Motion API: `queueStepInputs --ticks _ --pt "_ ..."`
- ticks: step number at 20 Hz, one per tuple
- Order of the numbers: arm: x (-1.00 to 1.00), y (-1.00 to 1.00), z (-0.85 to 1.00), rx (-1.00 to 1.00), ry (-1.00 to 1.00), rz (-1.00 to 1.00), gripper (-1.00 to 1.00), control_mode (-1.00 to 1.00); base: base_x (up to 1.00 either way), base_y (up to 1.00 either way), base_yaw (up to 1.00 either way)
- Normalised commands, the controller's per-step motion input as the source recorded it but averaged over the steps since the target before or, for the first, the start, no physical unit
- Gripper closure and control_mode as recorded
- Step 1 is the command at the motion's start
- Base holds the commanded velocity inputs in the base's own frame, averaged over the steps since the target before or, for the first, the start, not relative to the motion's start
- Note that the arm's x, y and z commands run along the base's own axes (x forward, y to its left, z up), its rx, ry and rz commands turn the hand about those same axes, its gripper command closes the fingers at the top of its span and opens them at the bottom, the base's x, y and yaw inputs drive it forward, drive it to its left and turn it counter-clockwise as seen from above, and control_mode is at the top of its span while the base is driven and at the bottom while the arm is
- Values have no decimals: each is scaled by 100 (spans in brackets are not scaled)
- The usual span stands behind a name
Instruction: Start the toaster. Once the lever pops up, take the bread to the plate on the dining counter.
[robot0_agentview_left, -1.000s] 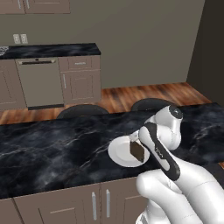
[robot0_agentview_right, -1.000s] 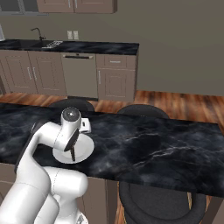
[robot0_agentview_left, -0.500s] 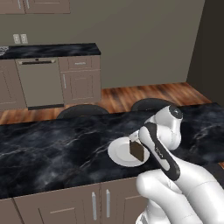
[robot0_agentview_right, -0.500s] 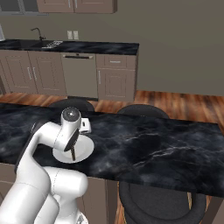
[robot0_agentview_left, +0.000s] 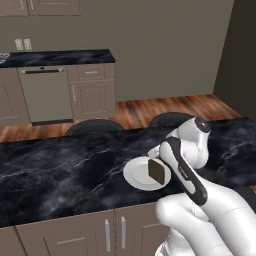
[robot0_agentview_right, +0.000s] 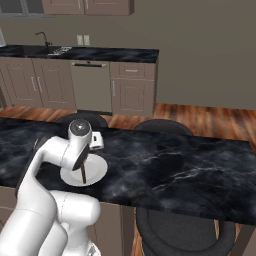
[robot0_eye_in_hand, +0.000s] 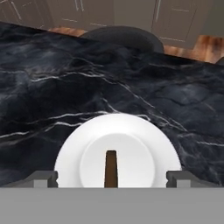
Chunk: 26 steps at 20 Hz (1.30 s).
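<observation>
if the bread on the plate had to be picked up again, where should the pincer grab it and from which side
Grip the bread across its two flat faces near the top edge, coming straight down from above. It stands on edge on the plate, so the hand view sees only its thin edge, midway between the wide-open fingers. The pincer probably needs only to lower and close.

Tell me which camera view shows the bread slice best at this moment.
The left base view: the bread shows its broad dark face, standing on edge on the plate. The hand view shows only its thin edge between the open end effector's tips. The right base view shows a thin dark sliver beside the arm.
</observation>
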Motion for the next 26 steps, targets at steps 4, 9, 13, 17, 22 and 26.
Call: queueStepInputs --ticks 4,9,13,17,22,26 --pt "0 -3 49 0 0 -2 -100 -100 0 0 0" --pt "-3 -28 70 0 4 0 -100 -100 0 0 0" --pt "-9 -24 73 0 3 -1 -100 -100 0 0 0" --pt "-15 -3 73 0 6 -8 -100 -100 0 0 0" --pt "-42 0 45 -1 2 -19 -100 -100 0 0 0" --pt "-47 -9 31 -2 1 -25 -100 -100 0 0 0"
